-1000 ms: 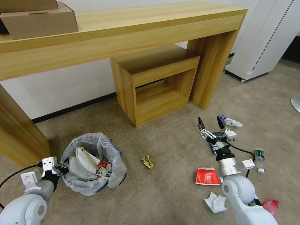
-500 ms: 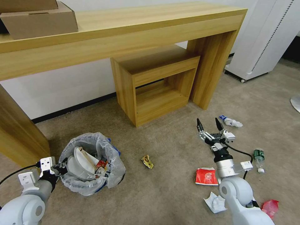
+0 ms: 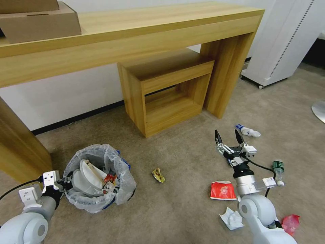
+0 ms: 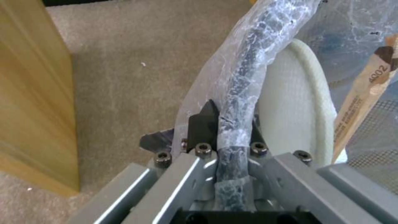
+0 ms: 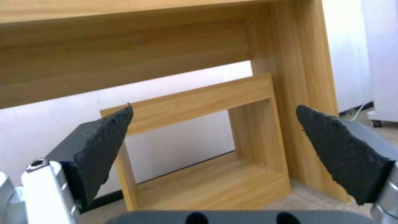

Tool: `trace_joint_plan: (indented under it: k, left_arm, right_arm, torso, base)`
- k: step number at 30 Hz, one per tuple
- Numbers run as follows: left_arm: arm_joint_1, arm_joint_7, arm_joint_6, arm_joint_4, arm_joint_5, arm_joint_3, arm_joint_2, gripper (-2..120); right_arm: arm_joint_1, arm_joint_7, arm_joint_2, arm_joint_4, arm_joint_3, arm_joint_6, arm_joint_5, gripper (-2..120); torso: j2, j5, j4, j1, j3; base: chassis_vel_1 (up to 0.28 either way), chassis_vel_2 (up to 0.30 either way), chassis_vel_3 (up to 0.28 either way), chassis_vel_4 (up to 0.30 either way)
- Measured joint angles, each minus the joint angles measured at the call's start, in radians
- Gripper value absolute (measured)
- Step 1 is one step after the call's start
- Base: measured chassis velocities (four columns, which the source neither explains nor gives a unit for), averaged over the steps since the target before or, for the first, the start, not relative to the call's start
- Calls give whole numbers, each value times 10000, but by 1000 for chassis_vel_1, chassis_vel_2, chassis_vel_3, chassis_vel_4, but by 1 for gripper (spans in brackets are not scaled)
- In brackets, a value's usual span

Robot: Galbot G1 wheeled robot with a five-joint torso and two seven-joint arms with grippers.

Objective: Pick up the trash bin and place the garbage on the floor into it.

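The trash bin (image 3: 119,176), lined with a translucent white bag, stands on the carpet at lower left. It holds a white slipper (image 3: 88,174) and scraps. My left gripper (image 3: 66,182) is shut on the bin's bagged rim (image 4: 236,102), with the slipper (image 4: 298,102) just inside. My right gripper (image 3: 227,136) hovers open above the floor and holds nothing; its fingertips (image 5: 118,124) stand wide apart. Garbage lies around it: a red-white carton (image 3: 222,190), a clear green-label bottle (image 3: 279,168), a blue-white wrapper (image 3: 248,131), a yellow wrapper (image 3: 158,175), crumpled white paper (image 3: 232,218) and a red piece (image 3: 289,223).
A long wooden desk (image 3: 135,37) spans the back, with a small wooden cubby (image 3: 166,91) under it and cardboard boxes (image 3: 37,20) on top. Its left leg (image 3: 20,145) stands close to my left arm. A white wheeled unit (image 3: 284,40) is at the right.
The whole picture has shifted a little, so the camera moved. The left gripper keeps its hold on the bin rim, and the right gripper stays open over the same patch of floor.
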Motion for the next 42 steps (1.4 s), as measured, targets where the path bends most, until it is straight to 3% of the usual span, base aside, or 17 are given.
trace_joint_plan:
  k: [42]
  left_arm:
    - [-171,-29,-14,332,-32,-10,-56,0]
  right_arm:
    - [145,61,15,-415,-285,-257,-198,100]
  torso:
    - [0,0,2,0,0]
  base:
    - [-6,4,4,-5]
